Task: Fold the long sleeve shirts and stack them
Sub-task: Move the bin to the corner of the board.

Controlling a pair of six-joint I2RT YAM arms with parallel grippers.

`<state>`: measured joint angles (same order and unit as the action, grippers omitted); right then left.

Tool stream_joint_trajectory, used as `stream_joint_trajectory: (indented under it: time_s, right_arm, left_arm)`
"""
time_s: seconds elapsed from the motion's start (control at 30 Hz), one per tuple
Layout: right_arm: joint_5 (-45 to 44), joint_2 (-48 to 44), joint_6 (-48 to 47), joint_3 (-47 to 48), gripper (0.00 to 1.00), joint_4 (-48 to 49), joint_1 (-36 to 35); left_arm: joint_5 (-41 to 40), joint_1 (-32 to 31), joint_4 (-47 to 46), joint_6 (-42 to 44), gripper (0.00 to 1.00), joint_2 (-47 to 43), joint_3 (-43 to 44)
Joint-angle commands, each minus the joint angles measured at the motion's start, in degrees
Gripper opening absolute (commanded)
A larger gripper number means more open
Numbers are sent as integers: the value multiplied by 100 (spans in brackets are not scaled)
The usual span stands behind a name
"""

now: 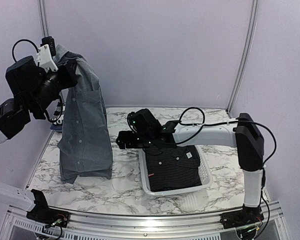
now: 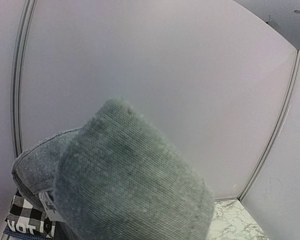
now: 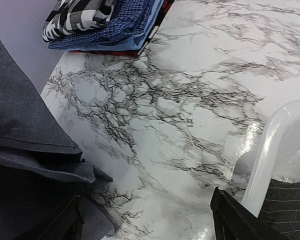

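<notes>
1. Grip of the left gripper [image 1: 64, 65]: it is pressed together on the grey shirt [image 1: 85, 135], near the collar or shoulder. The cloth covers the tips, so I cannot tell the exact pinch place. This gripper is high up, at 10 o'clock of the top view.
2. From there the grey shirt hangs down in full length, and its hem touches the table [image 1: 125, 192] at about 8 o'clock. I judge it is held so high to let the cloth fall straight by its own weight, before it can be laid flat for folding.
3. The right gripper [image 1: 121, 140] is low over the middle of the table with jaws spread wide and nothing between them. In its wrist view only marble lies there. It points to 9 o'clock, toward the hanging shirt, probably ready to take a lower edge or a sleeve.
4. Just beside it, at 5 o'clock of the table, stands the white basket [image 1: 206, 172]. The charcoal shirt [image 1: 172, 167] lies inside, seemingly waiting for its turn.
5. At the 9 o'clock edge of the table, behind the hanging shirt, lies a pile with the checked shirt [image 3: 80, 15] on the blue shirt [image 3: 120, 25]. It looks like the finished stack, so the grey one should go there when it is folded.
6. The hem bunches a little on the table, which may hide the corner to grasp.
</notes>
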<state>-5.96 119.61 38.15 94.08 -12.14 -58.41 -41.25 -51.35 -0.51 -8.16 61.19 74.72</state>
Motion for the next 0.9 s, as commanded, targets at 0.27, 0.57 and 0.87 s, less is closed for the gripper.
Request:
stream_joint_trajectory:
  time_s: [0.27, 0.57, 0.87]
  right_arm:
    - [-892, -2207, 147, -3042, 88, -804, 535]
    - [-955, -3786, 173, -4430, 89, -1250, 1129]
    - [-950, -4484, -132, -4645, 90, -1738, 1443]
  left_arm:
    - [297, 11, -72, -523, 0, 100, -150]
    - [635, 7, -56, -692, 0, 376, -111]
    - [1133, 6, -85, -838, 0, 947, 256]
